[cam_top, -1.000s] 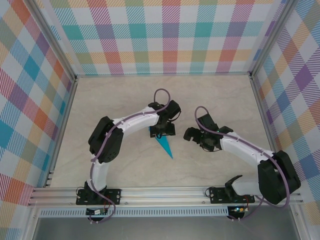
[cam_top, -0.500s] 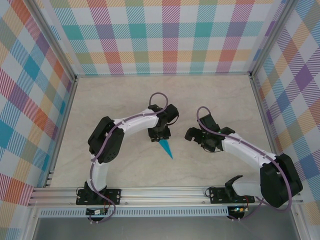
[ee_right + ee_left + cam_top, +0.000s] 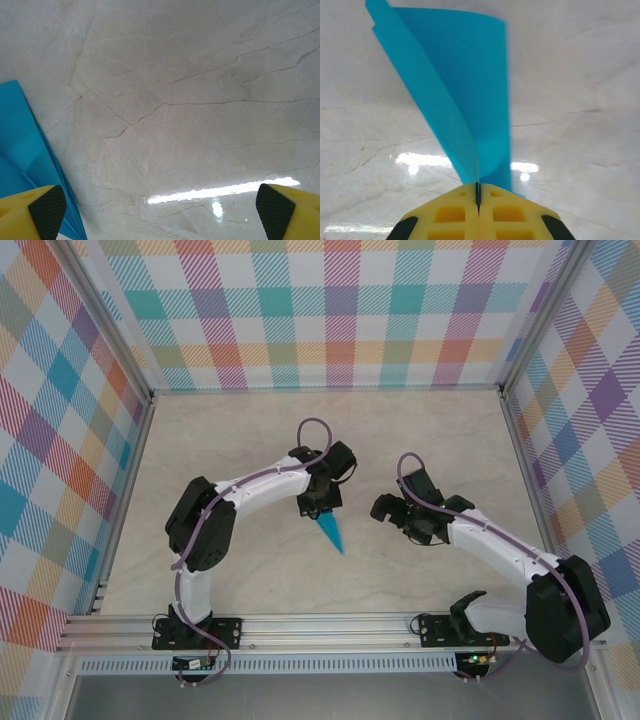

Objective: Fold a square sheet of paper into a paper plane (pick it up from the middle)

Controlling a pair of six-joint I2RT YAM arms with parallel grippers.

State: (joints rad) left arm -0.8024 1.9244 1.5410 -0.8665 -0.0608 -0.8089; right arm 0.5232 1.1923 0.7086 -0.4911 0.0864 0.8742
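Observation:
The teal-blue paper plane is a narrow pointed dart near the table's middle, its tip toward the near right. My left gripper is shut on its middle. In the left wrist view the folded paper plane rises from between the closed yellow fingers, its two layers spreading apart. My right gripper hangs open to the right of the dart, apart from it. In the right wrist view the paper plane lies at the left edge, beside the left fingertip.
The pale marbled table stretches free behind and to both sides of the arms. Checked walls close it in at the back and sides. A metal rail runs along the near edge.
My left gripper has closed on the dart's middle. The right gripper has barely shifted.

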